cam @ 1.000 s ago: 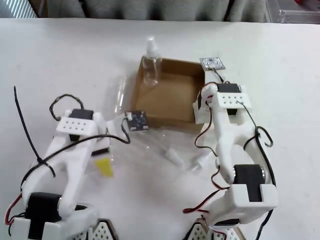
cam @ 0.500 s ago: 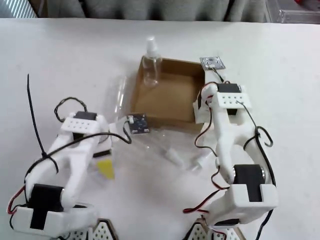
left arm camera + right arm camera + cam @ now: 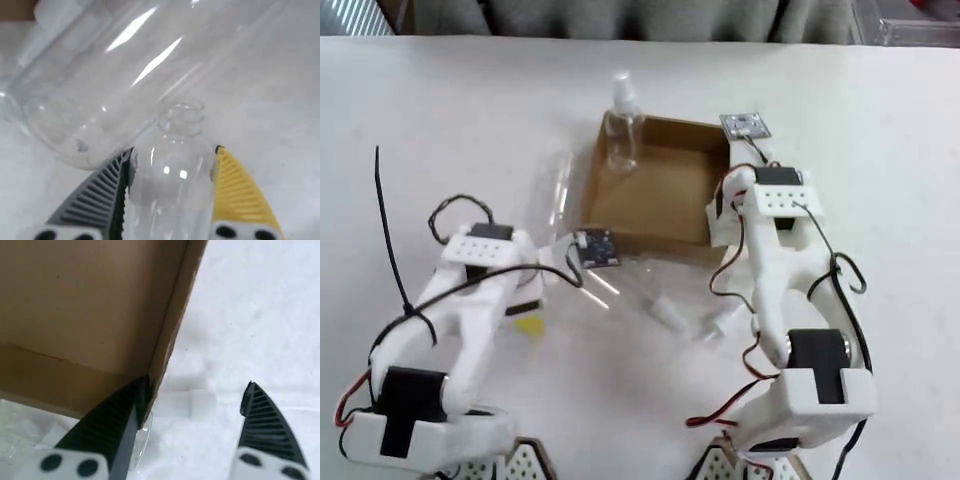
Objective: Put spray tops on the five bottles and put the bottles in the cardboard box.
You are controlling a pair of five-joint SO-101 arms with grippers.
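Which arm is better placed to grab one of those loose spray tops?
Probably right: the right tool stands open and empty beside the cardboard box, near the spray tops, while the left tool is closed on an uncapped bottle.

You have bright, even overhead light on the white table [image 3: 440, 100]; glare streaks the clear bottle [image 3: 150, 65]; shadows are soft.
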